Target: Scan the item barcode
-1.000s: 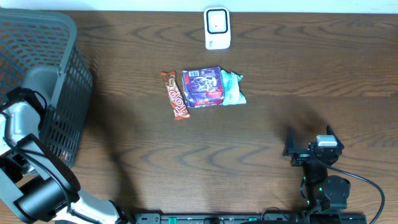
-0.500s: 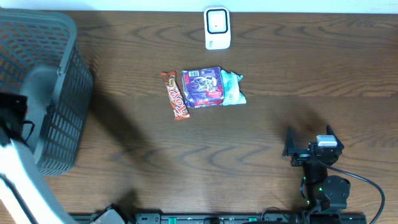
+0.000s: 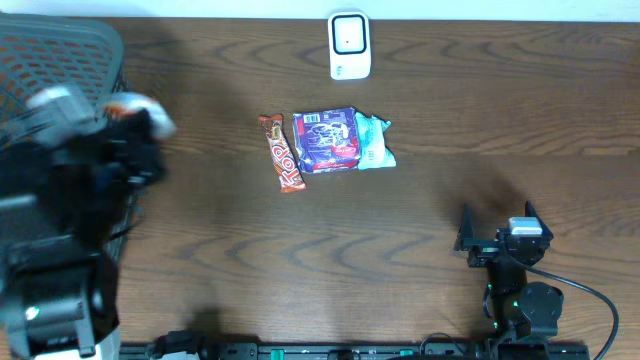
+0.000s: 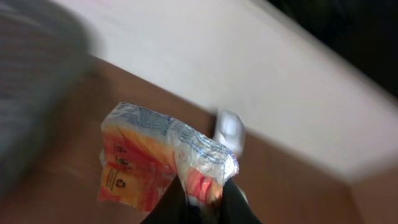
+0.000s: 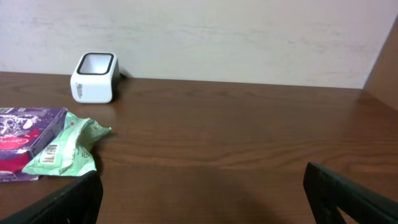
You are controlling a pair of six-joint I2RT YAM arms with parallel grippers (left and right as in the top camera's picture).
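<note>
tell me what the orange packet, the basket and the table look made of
The orange packet looks like thin glossy plastic film: crinkled, shiny. The basket seems grey plastic, an open grid. The table shows grain: dark wood or laminate, matte.

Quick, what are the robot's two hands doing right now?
Left gripper: closed, holding an orange snack packet.
Right gripper: open, empty.

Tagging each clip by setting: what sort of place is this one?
Probably a mock shop checkout on a tabletop: a white barcode scanner at the far edge, packaged snacks mid-table, and a grey mesh basket on the left.
</note>
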